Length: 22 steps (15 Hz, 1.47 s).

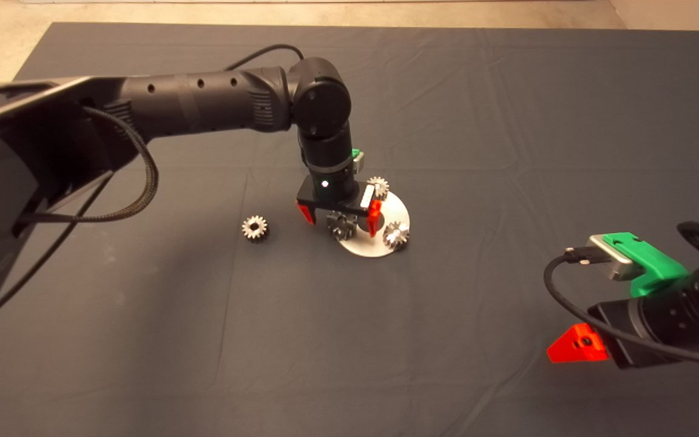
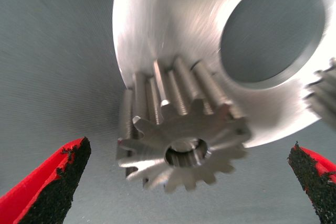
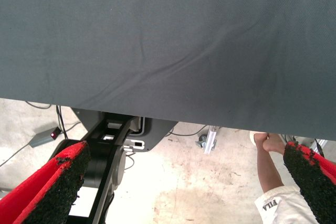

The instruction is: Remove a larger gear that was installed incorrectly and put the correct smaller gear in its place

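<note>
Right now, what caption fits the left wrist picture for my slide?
Open left hand straddling a toothed steel gear standing on a round silvery metal plate with a big hole.

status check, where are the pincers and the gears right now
Left pincer open, straddling the gear on the disc, not gripping. Right pincer open, parked at mat's lower right. Loose gear lies on mat left of disc. Nothing in the way.

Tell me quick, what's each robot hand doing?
Left gripper: open, fingers either side of the gear, holding nothing.
Right gripper: open, parked, holding nothing.
</note>
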Available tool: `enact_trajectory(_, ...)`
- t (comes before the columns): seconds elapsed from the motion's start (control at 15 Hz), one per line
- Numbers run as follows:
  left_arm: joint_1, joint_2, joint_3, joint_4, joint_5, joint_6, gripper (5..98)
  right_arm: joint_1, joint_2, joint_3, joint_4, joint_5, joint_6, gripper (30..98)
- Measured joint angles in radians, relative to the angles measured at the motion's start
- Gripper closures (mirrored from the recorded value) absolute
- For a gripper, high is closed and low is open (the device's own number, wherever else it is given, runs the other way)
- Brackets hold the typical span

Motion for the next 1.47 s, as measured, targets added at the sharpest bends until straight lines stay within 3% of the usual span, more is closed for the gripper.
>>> enact_trajectory(0.47, 0.005, 0.003, -0.025, 0.0, -0.004, 0.008, 5.9, 0.0, 0.0, 0.0, 0.0, 0.0, 0.0, 30.9)
enact_trajectory(0.67, 0.005, 0.019, -0.053, 0.001, -0.021, 0.043, 6.4, 0.0, 0.0, 0.0, 0.0, 0.0, 0.0, 30.9)
enact_trajectory(1.47, 0.005, 0.036, -0.1, 0.0, -0.026, 0.079, 19.7, 0.0, 0.0, 0.0, 0.0, 0.0, 0.0, 30.9)
